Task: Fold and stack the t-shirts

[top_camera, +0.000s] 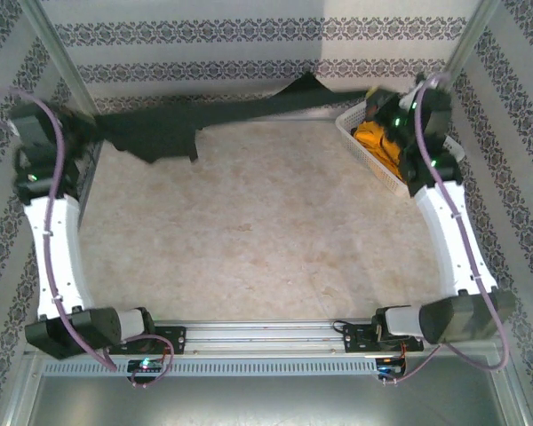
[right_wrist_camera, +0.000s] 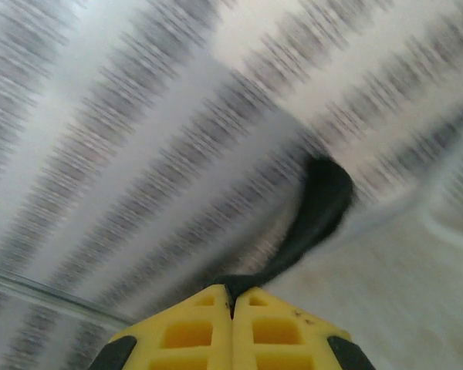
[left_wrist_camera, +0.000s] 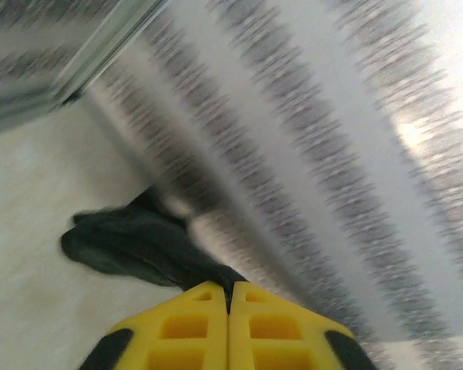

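Note:
The large black t-shirt (top_camera: pixel 186 124) hangs stretched in a long band across the far side of the table, its lower flap drooping at the left. My left gripper (top_camera: pixel 96 133) is shut on its left end; the left wrist view has the yellow fingers pinched together (left_wrist_camera: pixel 230 291) on black cloth (left_wrist_camera: pixel 139 243). My right gripper (top_camera: pixel 377 102) is shut on the shirt's right end, and dark fabric (right_wrist_camera: pixel 320 200) trails away from its closed fingertips (right_wrist_camera: pixel 232 298). The orange-yellow t-shirt (top_camera: pixel 373 138) lies in the basket, partly hidden under the right arm. I cannot make out the other dark shirt.
A white lattice basket (top_camera: pixel 360 153) sits at the far right of the table, under the right arm. Patterned curtain walls close in the back and both sides. Both wrist views are motion-blurred. The beige tabletop (top_camera: pixel 258 231) spreads in front of the shirt.

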Available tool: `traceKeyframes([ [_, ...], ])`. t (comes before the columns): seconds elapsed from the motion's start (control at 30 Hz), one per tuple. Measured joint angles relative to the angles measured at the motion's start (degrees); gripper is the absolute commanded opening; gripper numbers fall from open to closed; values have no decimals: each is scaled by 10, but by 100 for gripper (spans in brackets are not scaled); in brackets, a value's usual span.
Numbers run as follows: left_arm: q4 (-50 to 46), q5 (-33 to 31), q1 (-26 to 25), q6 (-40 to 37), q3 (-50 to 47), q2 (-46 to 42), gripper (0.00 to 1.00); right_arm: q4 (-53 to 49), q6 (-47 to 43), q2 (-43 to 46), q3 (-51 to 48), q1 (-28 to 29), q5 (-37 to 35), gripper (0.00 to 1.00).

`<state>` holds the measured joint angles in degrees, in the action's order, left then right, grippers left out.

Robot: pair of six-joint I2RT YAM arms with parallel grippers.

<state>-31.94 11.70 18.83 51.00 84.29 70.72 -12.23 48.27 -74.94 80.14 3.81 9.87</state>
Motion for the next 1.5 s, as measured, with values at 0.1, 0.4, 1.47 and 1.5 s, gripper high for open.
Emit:
traceKeyframes([
  [0.1, 47, 5, 0, -10, -205, -28, 63, -11, 11, 14, -148, 1, -9, 44],
  [0.4, 85, 14, -13, -26, -483, -97, 67, -75, 2, -40, -294, -2, -19, 52],
  [1.47, 312, -149, -281, -106, -498, 61, 53, 121, -52, -198, -258, 31, 64, 47],
  [1.5, 316, -148, -282, -107, -498, 61, 52, 123, -52, -197, -257, 32, 64, 47],
])
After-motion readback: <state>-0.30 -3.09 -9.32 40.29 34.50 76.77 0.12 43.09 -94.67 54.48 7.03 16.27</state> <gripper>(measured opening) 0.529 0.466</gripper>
